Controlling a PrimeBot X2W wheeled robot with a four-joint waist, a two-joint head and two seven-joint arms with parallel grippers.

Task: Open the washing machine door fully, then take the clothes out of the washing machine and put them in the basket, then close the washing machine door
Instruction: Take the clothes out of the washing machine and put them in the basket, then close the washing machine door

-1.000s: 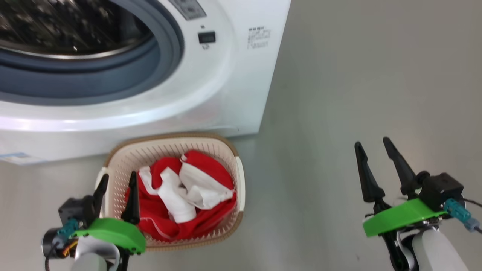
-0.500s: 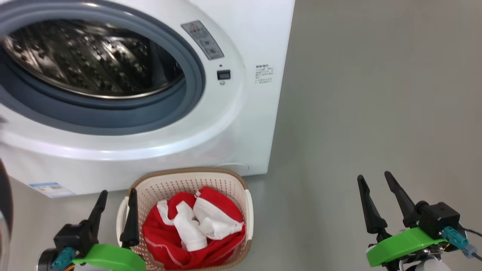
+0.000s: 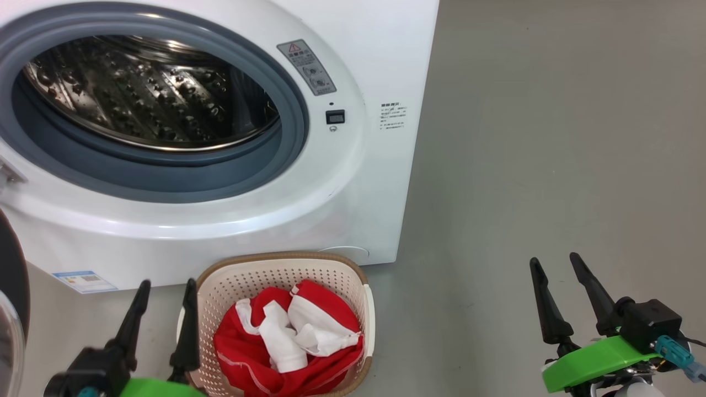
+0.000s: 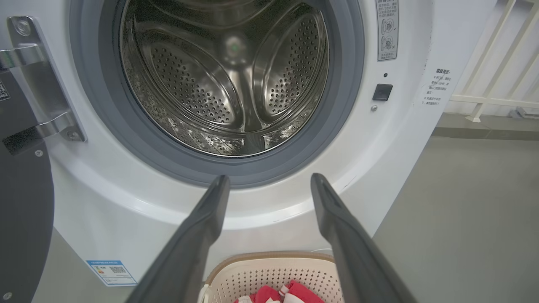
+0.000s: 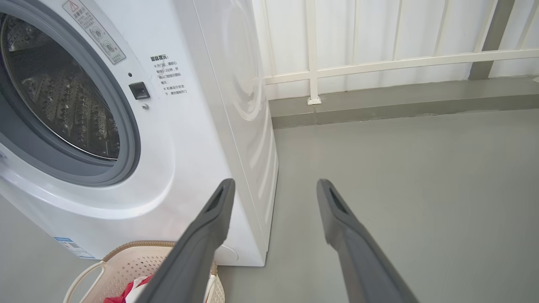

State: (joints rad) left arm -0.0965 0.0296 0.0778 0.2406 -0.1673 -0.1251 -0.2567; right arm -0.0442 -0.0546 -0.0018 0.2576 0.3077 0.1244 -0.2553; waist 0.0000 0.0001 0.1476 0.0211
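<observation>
The machine (image 3: 358,182) stands with its door (image 3: 12,264) swung wide at the left and the perforated drum (image 3: 149,94) in full sight. The red and white clothes (image 3: 287,342) lie bunched in the basket (image 3: 331,274), which sits on the floor (image 3: 551,138) just before the machine's base, near its right front corner. The left gripper (image 3: 168,282) hangs by the basket's left rim with fingers apart, gripping nothing, and the right gripper (image 3: 554,258), likewise spread, hangs over the floor well right of the basket.
</observation>
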